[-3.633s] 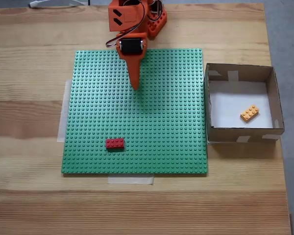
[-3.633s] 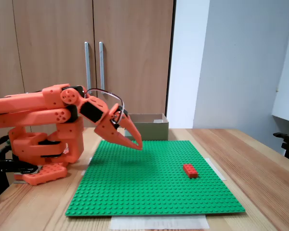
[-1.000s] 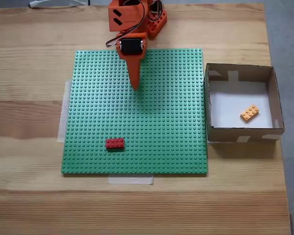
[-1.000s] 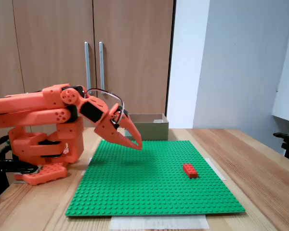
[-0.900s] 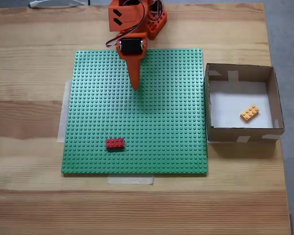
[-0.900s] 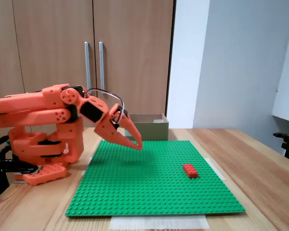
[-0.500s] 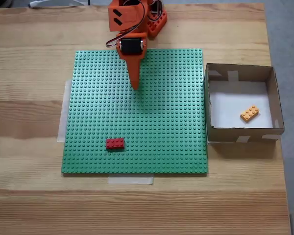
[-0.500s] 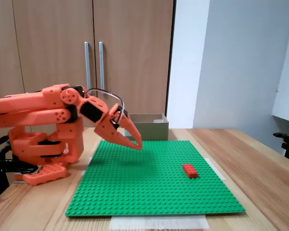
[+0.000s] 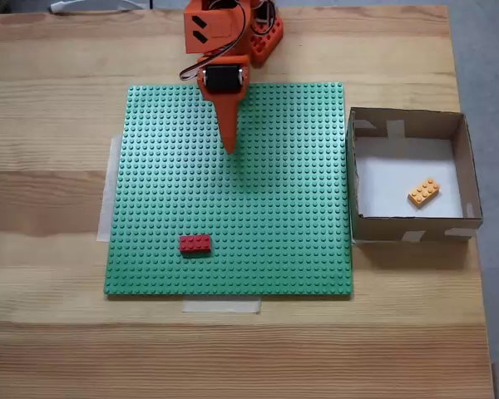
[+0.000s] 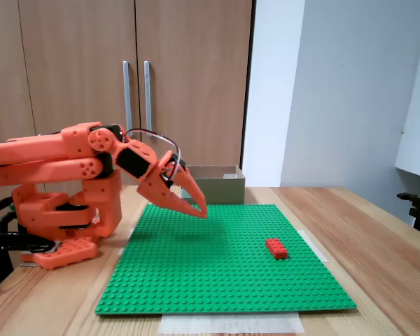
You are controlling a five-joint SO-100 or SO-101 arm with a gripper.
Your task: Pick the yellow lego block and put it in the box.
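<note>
The yellow lego block (image 9: 423, 192) lies tilted on the white bottom of the box (image 9: 407, 226), a brown cardboard box right of the green baseplate in a fixed view. The same box (image 10: 220, 189) shows behind the plate in the side-on fixed view. My orange gripper (image 9: 229, 147) hangs over the upper middle of the plate, far left of the box. Its jaws are shut with nothing between them, the tip (image 10: 201, 212) pointing down just above the studs.
A red brick (image 9: 195, 243) sits on the green baseplate (image 9: 274, 216) near its lower left; it is also seen as a red brick (image 10: 276, 248) on the plate's right side. The arm's base (image 10: 63, 224) stands at the plate's far edge. Wooden cupboards rise behind the table.
</note>
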